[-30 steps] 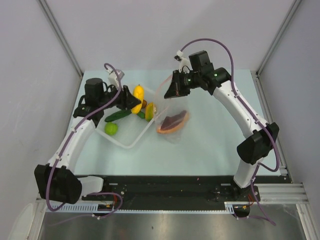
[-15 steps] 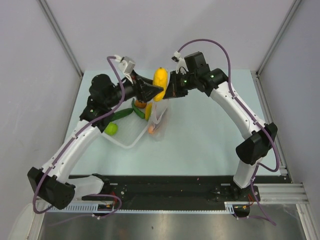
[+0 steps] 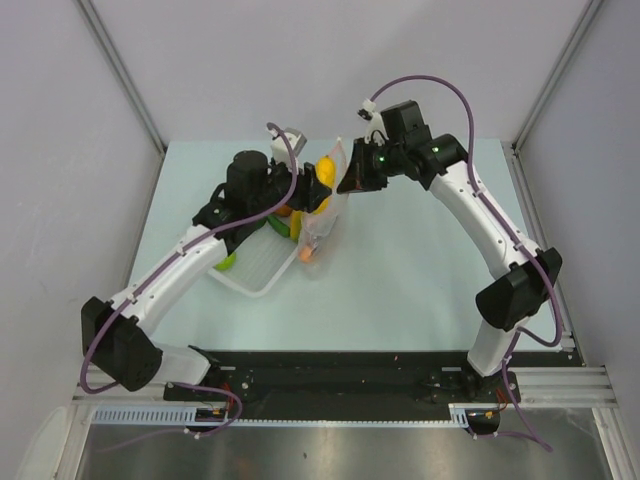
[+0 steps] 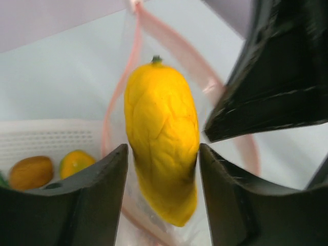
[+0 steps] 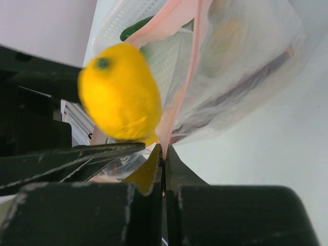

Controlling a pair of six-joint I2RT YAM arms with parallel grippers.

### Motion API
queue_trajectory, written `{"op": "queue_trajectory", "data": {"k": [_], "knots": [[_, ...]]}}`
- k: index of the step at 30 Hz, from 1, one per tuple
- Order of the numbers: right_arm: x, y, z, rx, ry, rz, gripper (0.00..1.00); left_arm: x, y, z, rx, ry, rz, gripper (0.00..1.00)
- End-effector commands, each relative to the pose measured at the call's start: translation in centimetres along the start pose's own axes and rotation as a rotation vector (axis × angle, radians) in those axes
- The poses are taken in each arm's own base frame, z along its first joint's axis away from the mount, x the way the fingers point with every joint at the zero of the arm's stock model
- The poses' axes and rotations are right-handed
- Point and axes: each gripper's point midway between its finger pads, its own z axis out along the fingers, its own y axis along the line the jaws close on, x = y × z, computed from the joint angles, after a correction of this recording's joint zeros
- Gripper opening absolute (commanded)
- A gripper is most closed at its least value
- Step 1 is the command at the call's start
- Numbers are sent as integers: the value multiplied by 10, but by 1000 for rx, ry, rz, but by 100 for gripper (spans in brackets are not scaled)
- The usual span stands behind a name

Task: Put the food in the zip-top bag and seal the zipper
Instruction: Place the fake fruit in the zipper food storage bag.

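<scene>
Fruit (image 4: pixel 161 118): yellow, wrinkled, green-tipped, hanging at bag (image 5: pixel 246 66) mouth.
Left gripper (image 4: pixel 161 179): opening to release fruit.
Right gripper (image 5: pixel 163 154): pinching zipper (image 5: pixel 192 61) tight, holding clear bag upright by tray's (image 3: pixel 262 265) right edge.

surface: pale green table (image 3: pixel 420 270) | on it: white tray (image 3: pixel 255 272)
</scene>
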Motion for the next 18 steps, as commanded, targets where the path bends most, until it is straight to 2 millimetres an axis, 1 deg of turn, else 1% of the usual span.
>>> {"op": "queue_trajectory", "data": {"k": [1,2,3,4,5,6,7,8,9,11,12,13,15,16,17,18], "knots": [[-10,4,-33,-6,-57,-40,0,-13,8,-3,-64,24,119,71],[-11,3,-35,-4,-57,-40,0,-17,4,-5,-44,19,135,77],[-12,-3,-38,4,-52,-32,0,-18,0,-6,-26,20,144,92],[-12,-6,-40,11,-51,-27,0,-19,-4,-8,-8,23,146,99],[-11,-9,-41,17,-49,-24,0,-27,-8,-13,4,4,154,100],[-9,-14,-40,28,-38,-28,0,-31,-15,-17,37,-4,157,100],[-9,-16,-41,36,-36,-28,0,-38,-16,-22,50,-27,156,100],[-8,-19,-41,46,-36,-32,0,-49,-22,-34,69,-68,160,100],[-9,-21,-43,63,-43,-34,0,-57,-22,-40,76,-95,161,100],[-11,-25,-42,87,-51,-54,0,-72,-15,-51,54,-133,182,100],[-13,-28,-43,109,-59,-61,0,-69,-6,-54,19,-109,171,100],[-15,-30,-44,122,-68,-76,0,-73,12,-58,-41,-117,145,100],[-20,-32,-44,146,-84,-91,0,-59,30,-60,-48,-74,180,100],[-21,-31,-45,152,-90,-99,0,-54,51,-64,-91,-58,189,100],[-22,-27,-45,156,-94,-121,0,-46,61,-64,-101,-31,200,100],[-23,-28,-45,177,-94,-140,0,-29,70,-67,-105,42,199,98]]}}
